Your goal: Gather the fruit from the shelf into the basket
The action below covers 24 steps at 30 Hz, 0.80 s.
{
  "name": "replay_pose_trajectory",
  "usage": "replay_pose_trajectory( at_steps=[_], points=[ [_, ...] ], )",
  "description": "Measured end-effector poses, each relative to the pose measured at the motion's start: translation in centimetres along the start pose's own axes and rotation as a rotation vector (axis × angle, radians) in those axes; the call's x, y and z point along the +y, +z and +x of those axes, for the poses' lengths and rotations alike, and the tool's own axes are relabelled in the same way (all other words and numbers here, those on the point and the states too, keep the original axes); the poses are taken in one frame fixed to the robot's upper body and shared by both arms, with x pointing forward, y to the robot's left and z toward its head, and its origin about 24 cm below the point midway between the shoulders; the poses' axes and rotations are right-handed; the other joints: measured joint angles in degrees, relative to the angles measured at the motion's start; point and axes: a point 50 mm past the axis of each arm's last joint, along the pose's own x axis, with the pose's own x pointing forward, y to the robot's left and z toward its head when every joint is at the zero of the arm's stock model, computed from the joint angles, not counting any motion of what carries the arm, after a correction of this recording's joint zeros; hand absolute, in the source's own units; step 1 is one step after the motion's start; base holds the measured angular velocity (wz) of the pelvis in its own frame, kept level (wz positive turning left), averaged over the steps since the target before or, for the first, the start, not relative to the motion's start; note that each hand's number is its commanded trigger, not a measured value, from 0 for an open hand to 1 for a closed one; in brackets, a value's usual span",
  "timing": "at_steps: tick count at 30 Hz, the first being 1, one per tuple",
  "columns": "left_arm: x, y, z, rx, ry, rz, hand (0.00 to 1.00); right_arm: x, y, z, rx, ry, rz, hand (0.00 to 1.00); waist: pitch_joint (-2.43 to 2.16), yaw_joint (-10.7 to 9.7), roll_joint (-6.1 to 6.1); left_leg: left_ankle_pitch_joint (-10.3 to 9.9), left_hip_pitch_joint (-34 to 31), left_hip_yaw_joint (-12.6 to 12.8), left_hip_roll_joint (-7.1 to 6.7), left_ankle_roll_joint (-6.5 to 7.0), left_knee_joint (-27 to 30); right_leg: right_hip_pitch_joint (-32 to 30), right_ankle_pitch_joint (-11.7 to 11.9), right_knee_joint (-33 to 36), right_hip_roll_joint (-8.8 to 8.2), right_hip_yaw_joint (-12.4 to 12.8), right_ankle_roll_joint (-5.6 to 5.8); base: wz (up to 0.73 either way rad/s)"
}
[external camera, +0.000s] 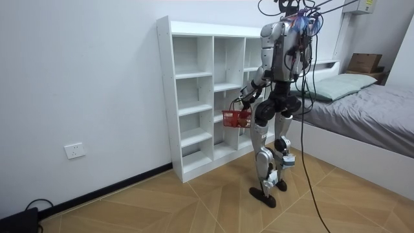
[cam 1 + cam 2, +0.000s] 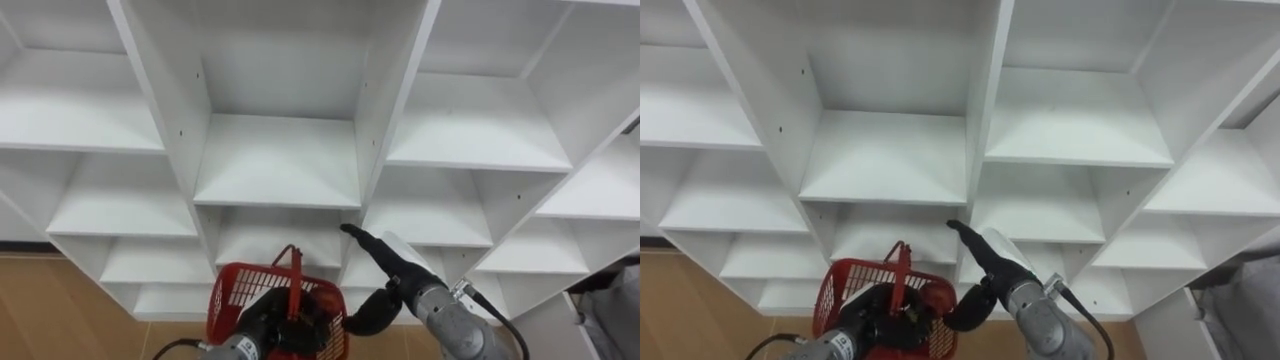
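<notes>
The closet (image 2: 165,90) is seen as a white unit of open, box-shaped compartments, divided by upright panels and flat shelves in several columns and rows. In the room view it is set upright against a white wall, its foot on the wooden floor. The red basket (image 2: 226,300) is made of plastic mesh with a thin red handle (image 2: 296,272) raised upright over it. It is held off the floor by the left hand (image 2: 262,322), which is closed about the handle, and is hung just in front of the closet's lower middle compartments. What lies inside the basket cannot be made out past the dark hand.
</notes>
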Motion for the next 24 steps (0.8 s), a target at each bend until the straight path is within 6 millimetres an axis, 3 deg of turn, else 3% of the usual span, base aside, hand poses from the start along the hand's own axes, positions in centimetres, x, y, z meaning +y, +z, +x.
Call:
replay_pose_trajectory(
  at_steps=[4, 7, 13, 16, 17, 18, 20, 24],
  points=[
    [1.3, -0.5, -0.4, 0.014, 0.052, -0.002, 1.0, -0.9, -1.0, -0.1, 0.003, -0.058, 0.207, 0.0, 0.15, -0.14, 0.87, -0.01, -0.08, -0.09, 0.0, 0.0, -0.09, 0.07, -0.03, -0.02, 0.17, 0.62, -0.02, 0.0],
    [2.7, -1.7, -1.3, 0.038, 0.147, -0.063, 1.0, -2.0, -2.1, -0.4, 0.024, -0.151, 0.329, 0.0, -0.18, -1.4, 1.64, -0.02, -0.03, -0.34, 0.03, -0.01, -0.15, 0.24, -0.07, -0.38, 0.22, 0.0, -0.02, 0.05],
    [5.2, -3.9, -3.1, 0.085, 0.342, -0.145, 1.0, -2.5, -5.7, -2.3, 0.118, -0.326, 0.621, 0.0, -0.41, -2.98, 1.85, 0.0, 0.13, -0.67, 0.05, -0.06, 0.0, 0.91, -0.14, -1.07, 0.18, -0.08, -0.04, 0.04],
    [6.2, -6.2, -4.1, 0.163, 0.435, -0.166, 1.0, -1.2, -9.2, -3.5, 0.25, -0.374, 0.749, 0.0, -0.69, -3.83, 1.87, -0.02, 1.03, -0.48, 0.01, -0.08, -0.16, 2.18, -0.14, -1.78, 0.17, -0.11, 0.0, 0.0],
    [6.5, -7.4, -4.7, 0.203, 0.472, -0.188, 1.0, -0.5, -10.7, -4.2, 0.323, -0.396, 0.8, 0.0, -1.25, -4.08, 1.96, -0.1, 1.26, -0.42, 0.02, -0.17, -0.18, 2.32, -0.23, -1.75, 0.18, -0.07, 0.09, 0.0],
    [6.7, -7.8, -5.0, 0.217, 0.49, -0.196, 1.0, -0.2, -11.3, -4.6, 0.35, -0.407, 0.823, 0.0, -1.31, -4.15, 2.01, -0.11, 1.38, -0.35, 0.04, -0.18, -0.18, 2.38, -0.23, -1.75, 0.18, -0.05, 0.1, -0.04],
    [7.2, -9.8, -6.3, 0.288, 0.538, -0.219, 1.0, 0.8, -13.5, -5.9, 0.448, -0.451, 0.904, 0.0, -1.12, -4.52, 2.29, -0.14, 2.14, -0.28, 0.05, -0.22, -0.26, 3.08, -0.28, -1.77, 0.2, -0.01, 0.1, -0.02],
    [7.1, -11.7, -7.5, 0.354, 0.589, -0.242, 1.0, 2.6, -16.4, -8.4, 0.6, -0.502, 1.01, 0.0, -0.73, -4.61, 3.09, -0.82, 2.79, -0.59, 0.17, -0.33, -0.23, 3.19, -0.42, -1.66, 0.48, 0.02, 0.09, 0.0]
  ],
)
